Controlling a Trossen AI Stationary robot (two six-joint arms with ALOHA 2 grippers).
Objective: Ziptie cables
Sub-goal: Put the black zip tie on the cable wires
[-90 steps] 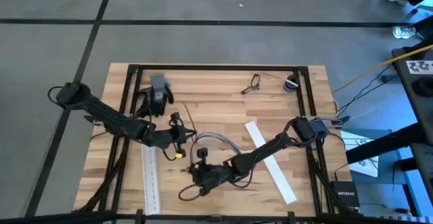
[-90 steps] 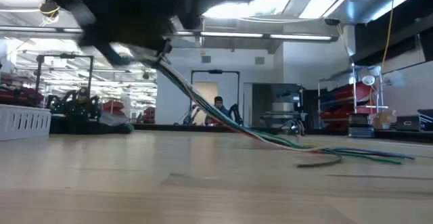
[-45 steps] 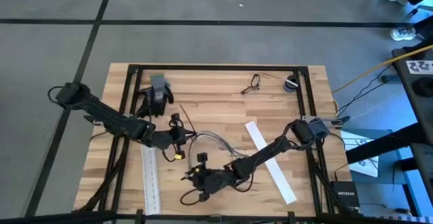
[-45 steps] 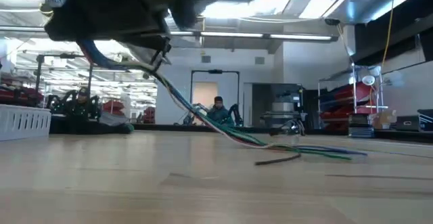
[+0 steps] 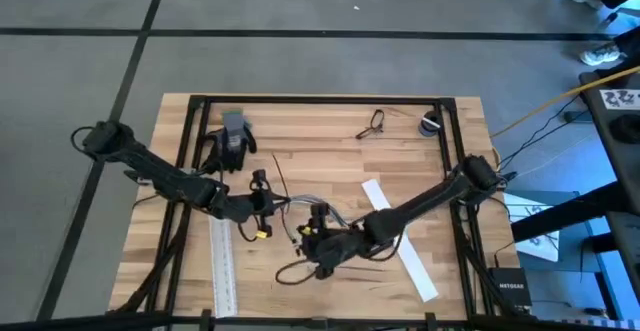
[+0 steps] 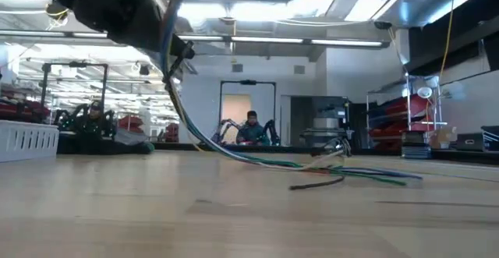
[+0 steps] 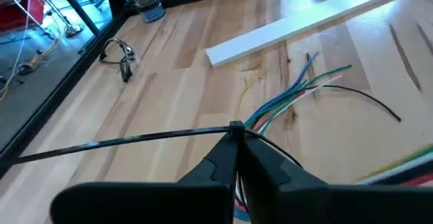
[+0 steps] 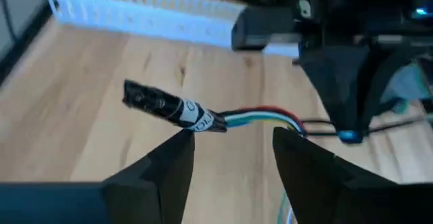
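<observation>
wooden worktop (image 5: 330,131): left hand (image 7: 237,137) pinches zip tie (image 7: 128,141), right hand (image 8: 233,146), seemingly spread, straddles cables (image 8: 260,118); bundle may slip.

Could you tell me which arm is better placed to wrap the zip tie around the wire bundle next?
Probably the left: its gripper is shut on the thin black zip tie, beside the bundle of coloured wires. The right gripper is open around the bundle's taped end.

Cables (image 5: 330,214) mid-tabletop (image 5: 300,131), between left claw (image 5: 272,211) and right claw (image 5: 312,248). Strip (image 5: 398,237) to right, running diagonal. Second strip (image 5: 221,266) near-left. Glasses (image 5: 372,123) far centre, small round item (image 5: 430,124) far right, glove-like thing (image 5: 230,139) far left.
</observation>
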